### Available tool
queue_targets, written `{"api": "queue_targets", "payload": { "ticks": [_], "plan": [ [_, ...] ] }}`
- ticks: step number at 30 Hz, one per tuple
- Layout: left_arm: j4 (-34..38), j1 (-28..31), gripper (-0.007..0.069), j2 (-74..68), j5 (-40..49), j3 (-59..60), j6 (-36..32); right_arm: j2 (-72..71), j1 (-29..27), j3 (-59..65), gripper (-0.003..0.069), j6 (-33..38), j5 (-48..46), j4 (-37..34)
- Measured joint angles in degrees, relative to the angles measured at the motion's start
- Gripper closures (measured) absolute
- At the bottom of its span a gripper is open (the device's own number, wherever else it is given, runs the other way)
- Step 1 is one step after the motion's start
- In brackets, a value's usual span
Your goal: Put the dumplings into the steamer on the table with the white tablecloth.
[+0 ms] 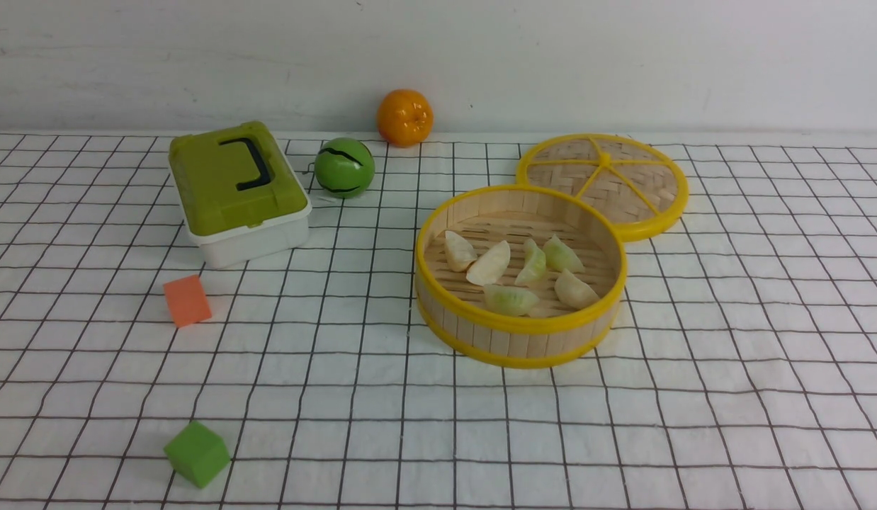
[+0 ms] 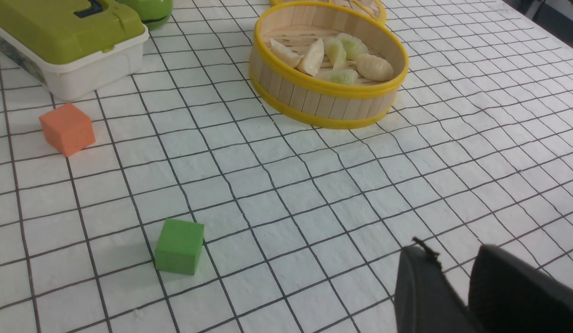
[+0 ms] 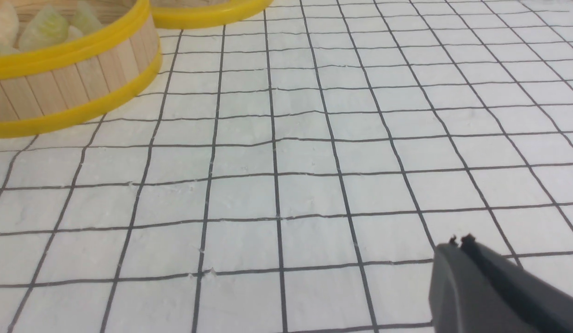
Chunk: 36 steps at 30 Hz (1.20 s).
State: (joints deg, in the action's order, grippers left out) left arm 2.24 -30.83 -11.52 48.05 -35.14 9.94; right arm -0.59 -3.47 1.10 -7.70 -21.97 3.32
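The steamer (image 1: 521, 327) stands right of centre on the white tablecloth (image 1: 693, 397) over the table. Several dumplings (image 1: 489, 263), cream-white and pale green, lie on its slatted floor. No gripper shows in the front view. In the left wrist view my left gripper (image 2: 453, 252) is open and empty above the cloth, well short of the steamer (image 2: 314, 99) and its dumplings (image 2: 374, 67). In the right wrist view my right gripper (image 3: 460, 240) is shut and empty over bare cloth, away from the steamer (image 3: 83, 69), where some dumplings (image 3: 46, 27) show.
The flat woven lid (image 1: 608, 180) lies behind the steamer, touching it. A green-lidded white box (image 1: 236, 188), a green ball (image 1: 344, 167) and an orange (image 1: 405, 117) stand at the back. An orange cube (image 1: 187, 300) and a green cube (image 1: 197, 453) lie on the left.
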Motion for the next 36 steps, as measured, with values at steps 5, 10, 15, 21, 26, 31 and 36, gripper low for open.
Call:
{"api": "queue_targets", "payload": {
  "ticks": [5,10,15,21,26,31,36],
  "plan": [
    [0.0,0.0,0.0461,0.0,0.0,0.0,0.0,0.0,0.0,0.0,0.0682,0.2,0.0,-0.1],
    [0.0,0.0,0.0461,0.0,0.0,0.0,0.0,0.0,0.0,0.0,0.0680,0.2,0.0,-0.1],
    [0.0,0.0,0.0461,0.0,0.0,0.0,0.0,0.0,0.0,0.0,0.0676,0.3,0.0,-0.1],
    [0.0,0.0,0.0457,0.0,0.0,0.0,0.0,0.0,0.0,0.0,0.0671,0.3,0.0,-0.1],
    [0.0,0.0,0.0449,0.0,0.0,0.0,0.0,0.0,0.0,0.0,0.0671,0.3,0.0,-0.1],
    [-2.2,0.0,0.0446,0.0,-0.1,0.1,0.0,0.0,0.0,0.0,0.0667,0.3,0.0,-0.1],
    [-3.9,0.1,0.0447,0.9,-8.3,5.2,-0.1,0.0,0.0,0.0,0.0663,0.3,0.0,-0.1]
  ]
}}
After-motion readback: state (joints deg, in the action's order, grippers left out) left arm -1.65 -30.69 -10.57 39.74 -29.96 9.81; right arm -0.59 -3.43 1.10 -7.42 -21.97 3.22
